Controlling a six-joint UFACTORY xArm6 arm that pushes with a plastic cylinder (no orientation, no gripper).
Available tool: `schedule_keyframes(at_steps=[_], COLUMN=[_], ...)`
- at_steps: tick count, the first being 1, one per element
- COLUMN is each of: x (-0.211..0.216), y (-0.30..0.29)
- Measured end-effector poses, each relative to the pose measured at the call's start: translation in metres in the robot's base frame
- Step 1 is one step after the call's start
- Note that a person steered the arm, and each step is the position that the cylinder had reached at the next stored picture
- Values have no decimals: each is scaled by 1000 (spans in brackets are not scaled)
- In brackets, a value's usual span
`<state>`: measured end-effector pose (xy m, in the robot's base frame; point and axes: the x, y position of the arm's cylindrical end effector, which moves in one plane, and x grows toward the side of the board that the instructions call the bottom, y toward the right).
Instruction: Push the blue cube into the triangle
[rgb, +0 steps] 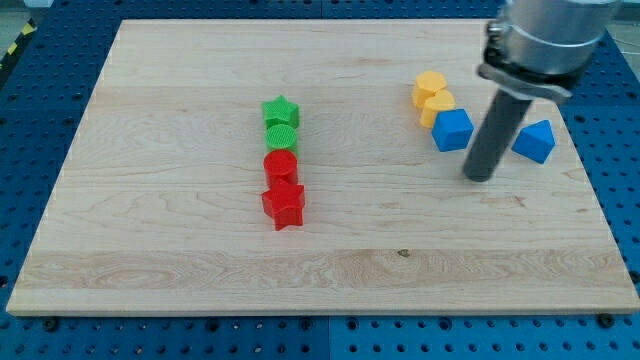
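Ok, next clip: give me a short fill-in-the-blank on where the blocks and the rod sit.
1. My tip sits between the blue cube and the blue ____ block.
2. The two yellow blocks touch the blue cube on its upper ____ side.
3. The green star tops a column ending in a red ____.

Missing: triangular; left; star

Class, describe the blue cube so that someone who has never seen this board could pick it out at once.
Start at the wooden board and look to the view's upper right, where two yellow blocks sit together. The blue cube touches the lower yellow one, just to the view's left of my tip. Unlike the blue triangle on the rod's other side, it has a flat square top.
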<state>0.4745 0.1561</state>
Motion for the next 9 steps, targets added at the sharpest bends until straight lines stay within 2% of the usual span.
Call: schedule_keyframes(at_steps=[2,3,4,6,8,9], x=[-26,-42,-41,-48,-79,-79], y=[-52,-1,16,-13,30,30])
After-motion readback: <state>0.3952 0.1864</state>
